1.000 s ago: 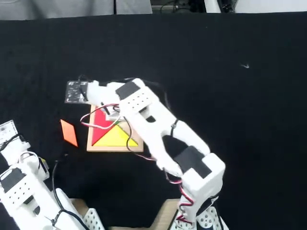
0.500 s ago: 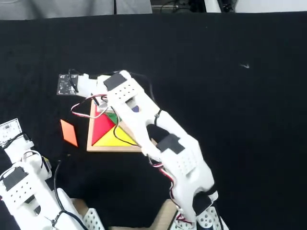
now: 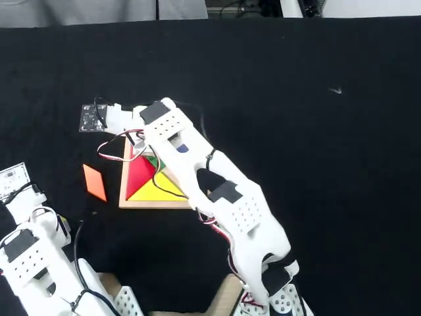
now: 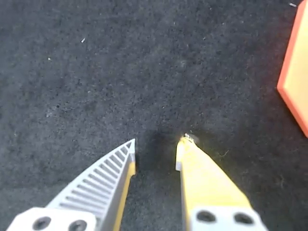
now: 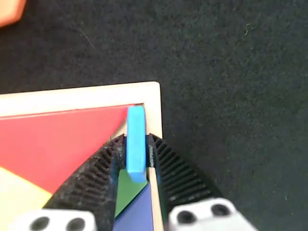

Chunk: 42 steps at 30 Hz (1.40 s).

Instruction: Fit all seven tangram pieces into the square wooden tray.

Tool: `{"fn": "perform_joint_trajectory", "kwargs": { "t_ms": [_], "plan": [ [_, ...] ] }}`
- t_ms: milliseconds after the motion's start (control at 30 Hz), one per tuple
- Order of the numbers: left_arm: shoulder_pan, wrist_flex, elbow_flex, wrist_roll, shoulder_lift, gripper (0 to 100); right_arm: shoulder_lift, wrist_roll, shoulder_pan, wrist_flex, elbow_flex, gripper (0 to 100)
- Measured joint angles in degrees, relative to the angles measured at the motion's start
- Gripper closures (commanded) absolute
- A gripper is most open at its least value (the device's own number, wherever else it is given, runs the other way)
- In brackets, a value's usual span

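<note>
The square wooden tray (image 3: 156, 205) lies left of the table's centre, with a red triangle (image 3: 137, 175) and a yellow triangle (image 3: 161, 189) in it. My right arm (image 3: 197, 171) reaches over the tray's far side. In the right wrist view my right gripper (image 5: 136, 140) is shut on a blue piece (image 5: 135, 142) that stands on edge at a corner of the tray (image 5: 72, 96), beside the red triangle (image 5: 57, 139) and above a green piece (image 5: 129, 190). An orange parallelogram (image 3: 94, 182) lies left of the tray. My left gripper (image 4: 156, 151) hangs open over bare cloth near the orange piece (image 4: 296, 82).
My left arm (image 3: 29, 250) sits at the near left corner of the table. A dark blue piece (image 5: 137, 214) lies in the tray under the right gripper. Black cloth covers the table, with wide free room to the right and at the back.
My right arm has swung left over the tray's far side, uncovering a green piece; in the last half second it barely moved. The left arm shifted slightly.
</note>
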Motion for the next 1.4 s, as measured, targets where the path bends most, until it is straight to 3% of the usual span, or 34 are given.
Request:
{"fn": "perform_joint_trajectory", "kwargs": {
  "t_ms": [133,267,1400],
  "plan": [
    [0.0,0.0,0.0,0.0,0.0,85,0.0,0.0,0.0,0.0,0.0,97.2],
    [0.0,0.0,0.0,0.0,0.0,85,0.0,0.0,0.09,0.0,0.0,88.4],
    [0.0,0.0,0.0,0.0,0.0,85,-1.76,-0.97,-0.26,10.55,-0.53,89.2]
  ]
}}
